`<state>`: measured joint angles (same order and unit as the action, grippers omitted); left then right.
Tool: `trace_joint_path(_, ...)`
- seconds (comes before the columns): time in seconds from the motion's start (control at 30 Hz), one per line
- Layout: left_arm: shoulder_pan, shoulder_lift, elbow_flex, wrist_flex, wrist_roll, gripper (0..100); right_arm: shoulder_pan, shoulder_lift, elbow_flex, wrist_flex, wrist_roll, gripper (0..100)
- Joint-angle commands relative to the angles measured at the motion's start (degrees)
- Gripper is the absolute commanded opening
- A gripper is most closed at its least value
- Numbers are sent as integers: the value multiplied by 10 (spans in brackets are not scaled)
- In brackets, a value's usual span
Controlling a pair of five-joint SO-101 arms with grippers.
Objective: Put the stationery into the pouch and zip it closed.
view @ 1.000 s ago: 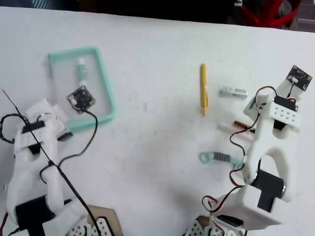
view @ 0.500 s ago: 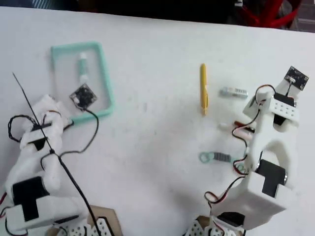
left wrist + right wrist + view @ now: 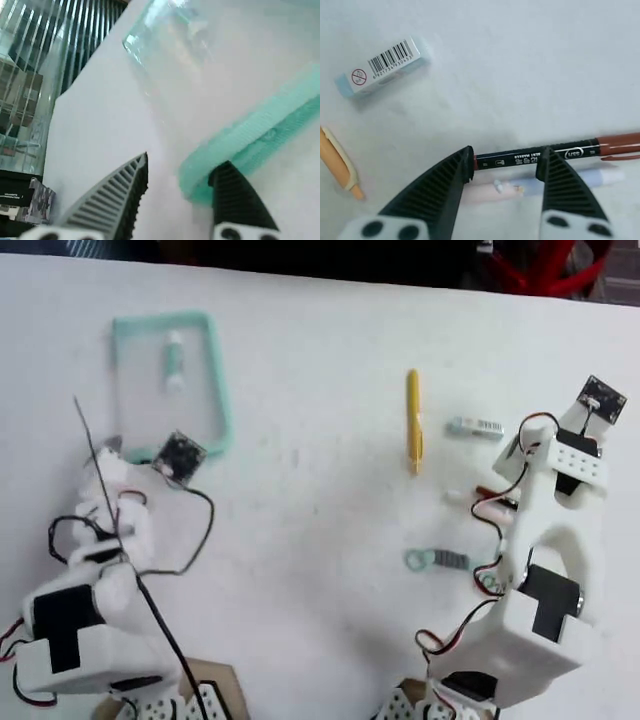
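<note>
The white tabletop (image 3: pixel 320 330) is brightly and evenly lit in the high view. It is close to washed out through the centre of the frame, while the strip along the top edge lies dark. Shadows are soft and short (barely a grey smudge beside the barcoded white block eraser (image 3: pixel 382 65) in the right wrist view). In the left wrist view, pale glare sits on the clear film of the mint-edged transparent pouch (image 3: pixel 260 132).
</note>
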<state>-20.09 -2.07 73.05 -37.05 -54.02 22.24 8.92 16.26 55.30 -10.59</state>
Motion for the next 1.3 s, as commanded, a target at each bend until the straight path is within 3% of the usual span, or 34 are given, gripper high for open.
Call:
trace_joint_path(0.0,34,-2,5,-48,24,129,-3,-5,-28,4,5,206)
trace_joint_path(0.17,41,-7,-27,-49,54,13,-3,-4,-28,4,5,206)
trace_joint_path(0.3,44,-31,-27,-55,57,23,-6,-3,-28,4,5,207)
trace_joint_path(0.53,80,-256,66,-37,61,21,-7,-2,-28,4,5,207)
trace_joint_path(0.63,102,-402,76,89,62,21,-7,-1,-28,4,5,206)
trace_joint_path(0.7,112,-503,42,234,89,21,-7,0,-27,4,5,205)
trace_joint_path(0.83,124,-647,-117,559,210,21,-7,0,-26,4,5,205)
trace_joint_path(0.9,144,-663,-203,666,232,21,-7,0,-25,4,4,205)
trace_joint_path(1.0,181,-640,-308,766,255,21,-7,0,-25,4,4,205)
trace_joint_path(1.27,248,-465,-550,913,377,21,-7,0,-24,4,4,205)
